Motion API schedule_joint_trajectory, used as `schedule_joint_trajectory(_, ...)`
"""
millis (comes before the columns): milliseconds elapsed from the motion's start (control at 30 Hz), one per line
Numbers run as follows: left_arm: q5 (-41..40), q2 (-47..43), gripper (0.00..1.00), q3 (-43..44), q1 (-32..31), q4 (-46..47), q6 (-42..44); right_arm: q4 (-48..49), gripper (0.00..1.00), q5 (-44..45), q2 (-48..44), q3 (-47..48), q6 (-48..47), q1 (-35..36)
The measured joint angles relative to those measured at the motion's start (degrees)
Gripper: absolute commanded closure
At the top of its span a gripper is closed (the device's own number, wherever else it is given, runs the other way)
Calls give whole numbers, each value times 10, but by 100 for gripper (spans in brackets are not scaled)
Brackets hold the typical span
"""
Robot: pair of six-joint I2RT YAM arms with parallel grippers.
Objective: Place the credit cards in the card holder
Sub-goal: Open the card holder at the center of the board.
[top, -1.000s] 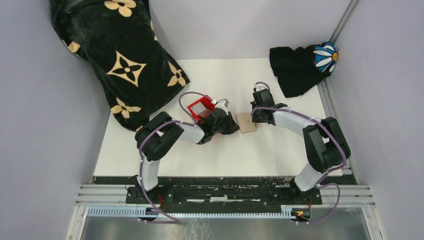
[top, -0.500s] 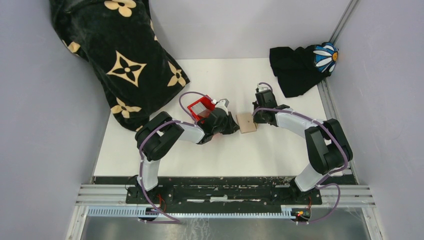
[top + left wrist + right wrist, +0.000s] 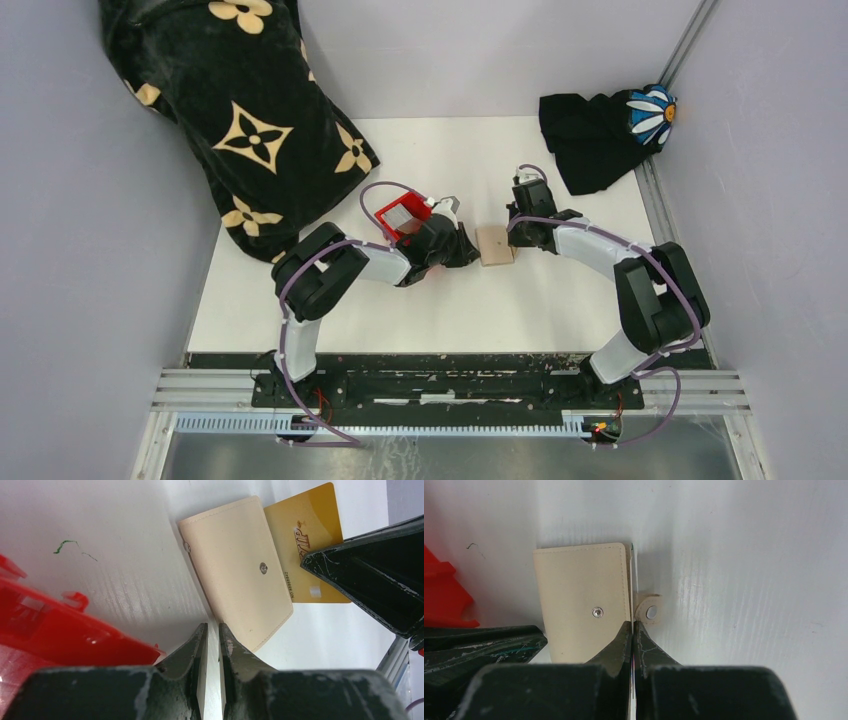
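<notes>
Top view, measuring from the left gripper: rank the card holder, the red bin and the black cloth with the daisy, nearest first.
1. the card holder, mid-table, right beside the left gripper at its fingertips.
2. the red bin, on the other side, back by that arm's wrist.
3. the black cloth with the daisy, off in the far right corner.
</notes>
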Motion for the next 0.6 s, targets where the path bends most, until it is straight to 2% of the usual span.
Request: schedule_joint_trajectory(600, 0, 2, 79, 3, 0, -2, 0, -4, 99, 1, -2, -1, 0, 0)
